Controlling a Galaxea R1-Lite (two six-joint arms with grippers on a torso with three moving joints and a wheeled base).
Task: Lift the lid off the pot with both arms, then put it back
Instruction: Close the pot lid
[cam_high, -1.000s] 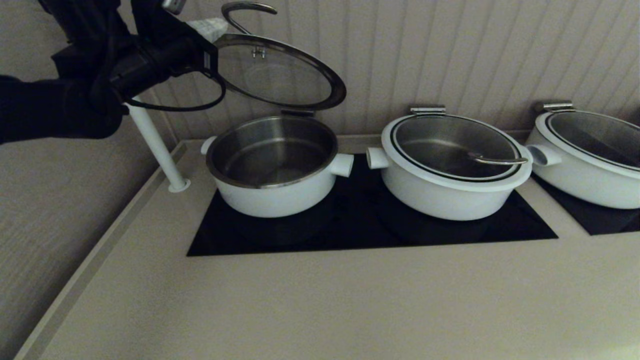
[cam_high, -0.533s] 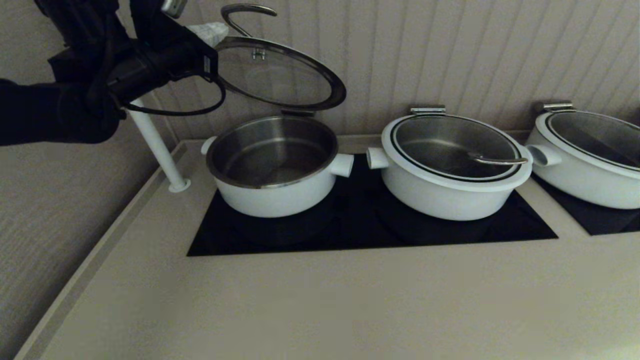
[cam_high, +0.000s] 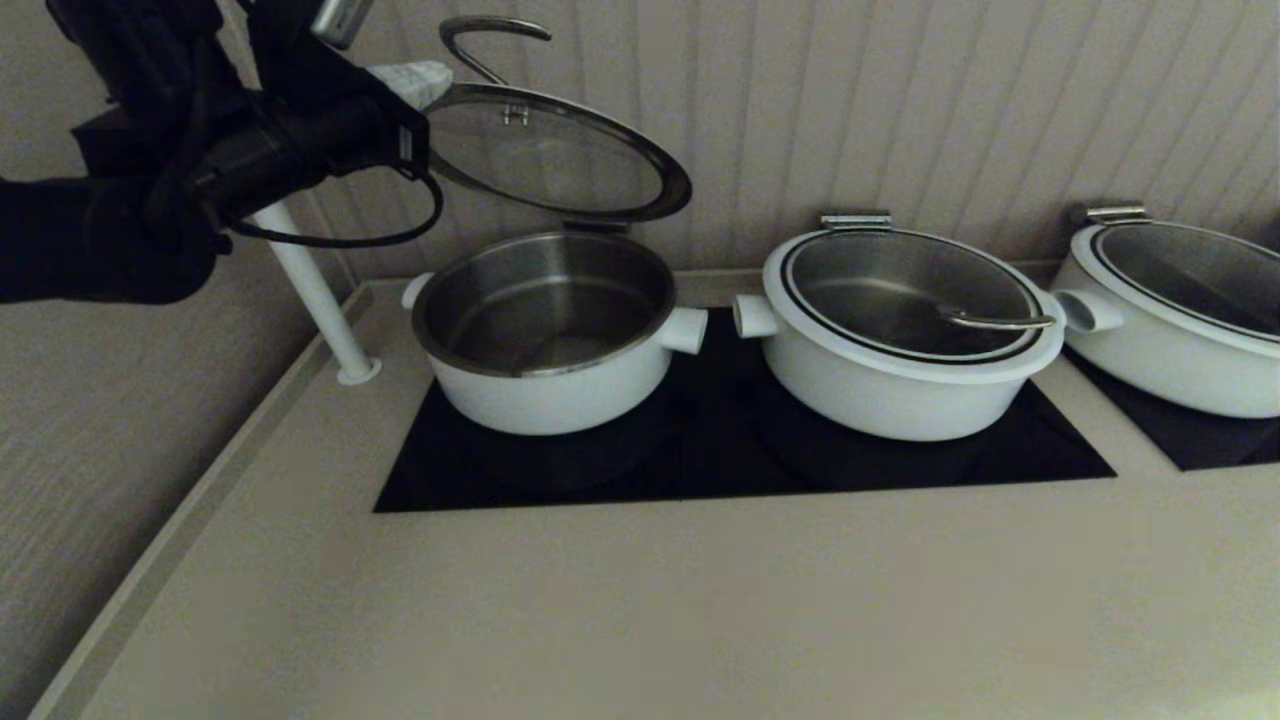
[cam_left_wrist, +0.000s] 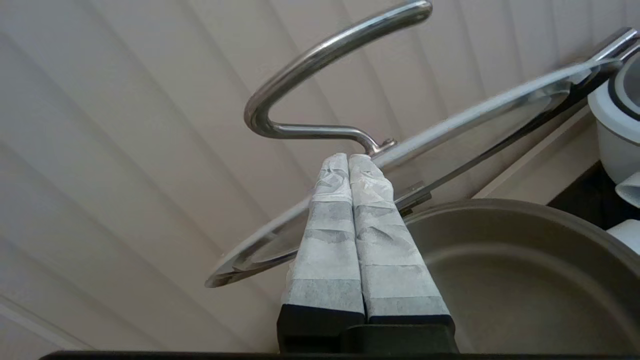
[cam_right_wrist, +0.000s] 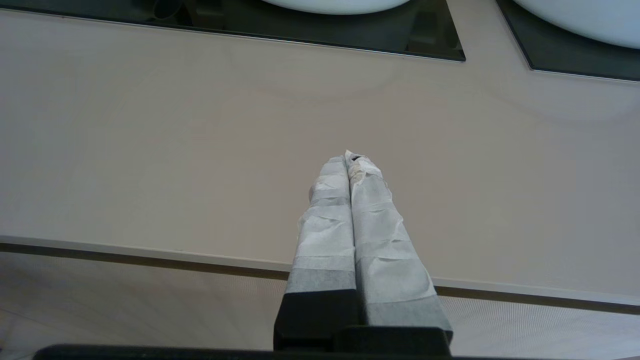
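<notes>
Nudging lid (cam_high: 560, 155) tilted above pot (cam_high: 545, 335), left gripper (cam_left_wrist: 348, 159) jaws together; right gripper (cam_right_wrist: 350, 156) jaws together.

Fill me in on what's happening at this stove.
The left claw, fingers pressed together, is nudging the glass lid, tilted open above the leftmost pot, its far edge low by the pot's back rim. The right claw hangs shut over the bare counter, away from the pots.
</notes>
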